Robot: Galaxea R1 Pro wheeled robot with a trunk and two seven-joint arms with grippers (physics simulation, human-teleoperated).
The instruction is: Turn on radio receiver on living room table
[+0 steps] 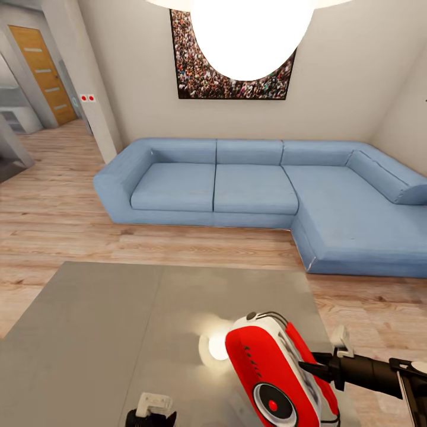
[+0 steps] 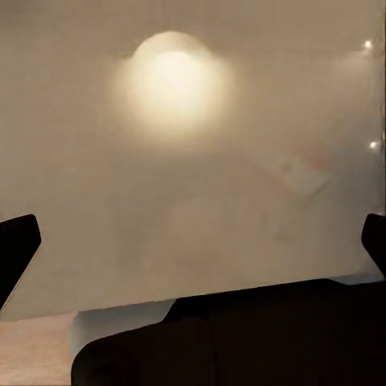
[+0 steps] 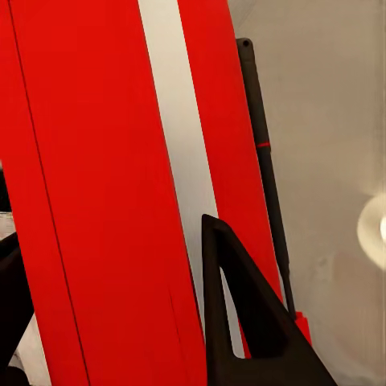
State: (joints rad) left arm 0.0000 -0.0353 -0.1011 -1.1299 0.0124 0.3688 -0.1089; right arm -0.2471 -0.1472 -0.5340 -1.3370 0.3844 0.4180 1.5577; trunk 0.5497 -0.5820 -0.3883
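From my head camera, the bench (image 1: 118, 332) is a large, flat, glossy grey slab that mirrors the white ceiling lamp as a bright spot. The radio receiver (image 1: 279, 373) is held up tilted above its near right part: a smooth, rounded red shell with white trim, a thin black wire handle at its far end and a round white-rimmed dial facing up. My right tool (image 1: 311, 370) comes in from the right, its dark pointed fingers against the radio's right side, level with the dial. My left tool (image 1: 151, 415) sits low at the bench's near edge, well left of the radio. Beyond the bench lie pale wood planks, a blue L-shaped sofa (image 1: 249, 184) with soft cushions, and a framed crowd picture (image 1: 196, 77) on the pale wall.

In my left wrist camera, two dark fingertips (image 2: 18, 249) stand wide apart over the shiny bench top (image 2: 193, 209), holding nothing.

In my right wrist camera, the radio's red face with its white stripe (image 3: 181, 161) is very close. One triangular black finger (image 3: 241, 322) overlaps it and the other sits at its far edge, the body between them, apparently gripped.
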